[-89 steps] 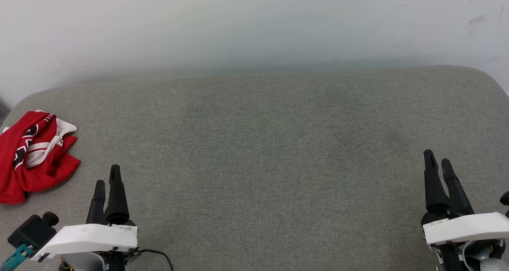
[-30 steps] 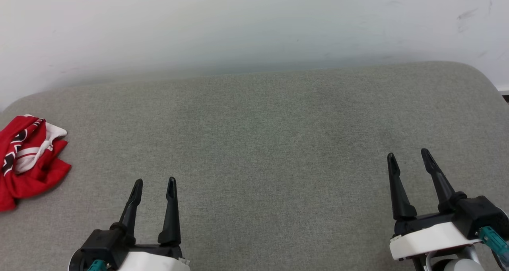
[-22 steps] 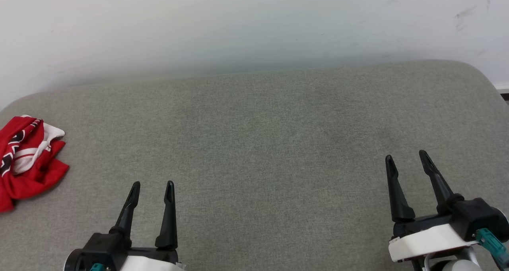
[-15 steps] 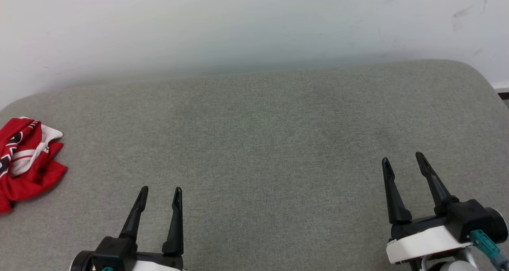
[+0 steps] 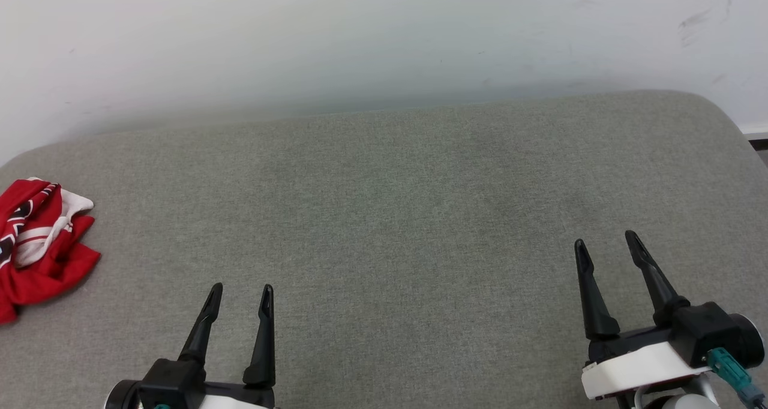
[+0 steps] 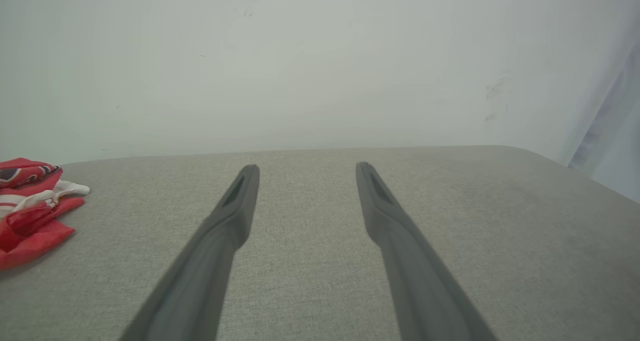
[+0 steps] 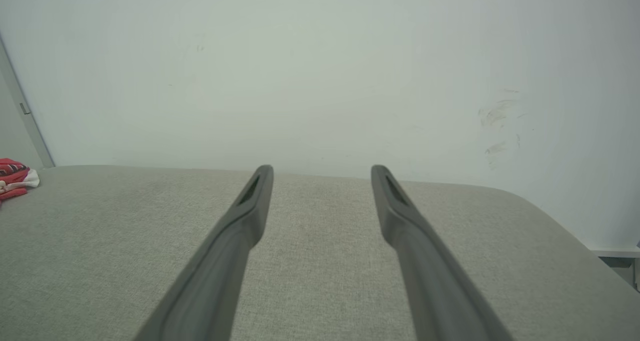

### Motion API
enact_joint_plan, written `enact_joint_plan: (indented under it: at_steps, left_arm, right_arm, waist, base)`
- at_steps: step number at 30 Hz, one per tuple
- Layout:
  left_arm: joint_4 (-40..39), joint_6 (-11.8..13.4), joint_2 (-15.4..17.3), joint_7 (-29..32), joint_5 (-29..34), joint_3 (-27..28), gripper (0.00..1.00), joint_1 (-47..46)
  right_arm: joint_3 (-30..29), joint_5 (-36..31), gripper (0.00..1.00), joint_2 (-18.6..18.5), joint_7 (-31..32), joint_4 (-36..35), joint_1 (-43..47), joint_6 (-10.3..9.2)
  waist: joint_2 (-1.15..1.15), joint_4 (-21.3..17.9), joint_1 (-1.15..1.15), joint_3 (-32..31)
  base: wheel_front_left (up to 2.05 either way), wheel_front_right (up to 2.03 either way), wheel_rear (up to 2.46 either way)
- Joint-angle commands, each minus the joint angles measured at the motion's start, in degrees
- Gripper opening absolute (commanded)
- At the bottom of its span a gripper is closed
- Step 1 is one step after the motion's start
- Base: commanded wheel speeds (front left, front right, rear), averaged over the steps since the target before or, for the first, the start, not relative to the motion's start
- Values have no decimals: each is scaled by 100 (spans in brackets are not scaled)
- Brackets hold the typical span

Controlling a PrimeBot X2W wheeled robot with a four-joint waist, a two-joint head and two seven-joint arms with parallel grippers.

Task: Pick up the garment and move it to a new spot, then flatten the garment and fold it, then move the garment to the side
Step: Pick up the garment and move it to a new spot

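Pickup is my step in hand, I judge. I'd swing the left gripper (image 5: 241, 289) out to my left, come down over the highest bunched fold of the garment (image 5: 42, 247) and pinch several layers rather than a loose hem, so it lifts as one bundle. Its fingers stand apart, as do those of the right gripper (image 5: 605, 239). The garment lies crumpled at the far left edge of the grey fabric-covered worktop (image 5: 390, 217), well apart from the left gripper, to its left and slightly further back.
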Motion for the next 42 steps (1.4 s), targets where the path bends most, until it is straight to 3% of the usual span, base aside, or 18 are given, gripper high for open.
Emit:
enact_joint_plan:
  at_steps: [1,11,28,42]
  left_arm:
    - [6,-29,-9,-16,-6,11,100,-40]
    - [88,9,-7,-16,28,74,100,-103]
    - [8,72,-8,-15,142,338,100,165]
    - [-286,113,-9,-15,307,434,100,379]
  right_arm:
    - [4,60,100,-9,-16,-18,45,-2]
    - [-27,132,100,-7,-16,-13,135,-2]
    - [322,141,100,-7,-15,51,302,-2]
    - [532,280,100,-7,-15,96,394,-2]
  waist:
    - [0,8,0,0]
    - [0,251,0,-20]
    - [0,1625,0,-200]
    - [0,2517,0,-329]
  base:
    - [0,0,0]
    - [0,0,0]
    - [0,0,0]
    - [0,0,0]
